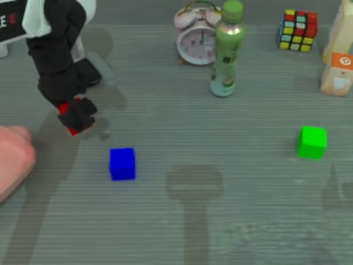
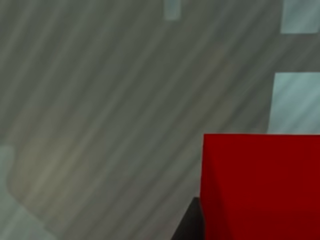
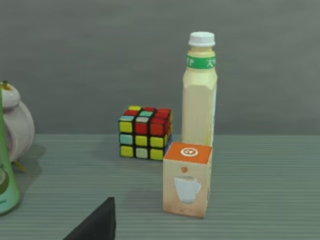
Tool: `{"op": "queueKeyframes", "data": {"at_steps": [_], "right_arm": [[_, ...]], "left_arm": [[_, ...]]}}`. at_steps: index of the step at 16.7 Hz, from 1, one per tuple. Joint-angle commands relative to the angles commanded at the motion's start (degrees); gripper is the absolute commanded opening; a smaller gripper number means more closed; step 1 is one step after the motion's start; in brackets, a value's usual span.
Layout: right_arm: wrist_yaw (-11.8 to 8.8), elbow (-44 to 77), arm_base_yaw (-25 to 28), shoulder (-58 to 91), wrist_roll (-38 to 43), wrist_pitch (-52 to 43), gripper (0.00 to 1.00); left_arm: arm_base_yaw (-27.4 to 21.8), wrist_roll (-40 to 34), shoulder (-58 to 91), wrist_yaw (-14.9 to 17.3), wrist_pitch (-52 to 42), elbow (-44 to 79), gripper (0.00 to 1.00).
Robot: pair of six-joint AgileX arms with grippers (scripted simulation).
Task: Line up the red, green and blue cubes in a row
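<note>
Left gripper, upper left of the top view, fingers pinching the red cube above the desk. Blue cube sits lower left with open room around; green cube hugs the right edge. Right gripper out of the top view.

Red cube shows between the black left gripper fingers at upper left of the top view; blue cube lower left of centre, bright green cube at right, all on a grey striped table. Back row: pale pink clock, green bottle with green cap, multicoloured puzzle cube (red/yellow/green/white squares). Orange-topped tan box with white cup print, cream bottle with white cap and green band, pink object at left edge.
</note>
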Motion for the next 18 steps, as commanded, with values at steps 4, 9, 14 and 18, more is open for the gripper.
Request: {"op": "queueKeyframes", "data": {"at_steps": [4,9,14,18], "right_arm": [[0.0,0.0,0.0,0.0,0.0,0.0,1.0],[0.0,0.0,0.0,0.0,0.0,0.0,1.0],[0.0,0.0,0.0,0.0,0.0,0.0,1.0],[0.0,0.0,0.0,0.0,0.0,0.0,1.0]], "left_arm": [[0.32,-0.05,-1.9,-0.03,-4.03,2.81,0.0],[-0.85,0.26,-2.43,-0.05,-3.69,1.84,0.0],[-10.71,2.22,-10.86,-0.01,-1.81,-8.47,0.0],[-21.6,4.42,-19.87,0.05,0.1,-20.04,0.0]]}}
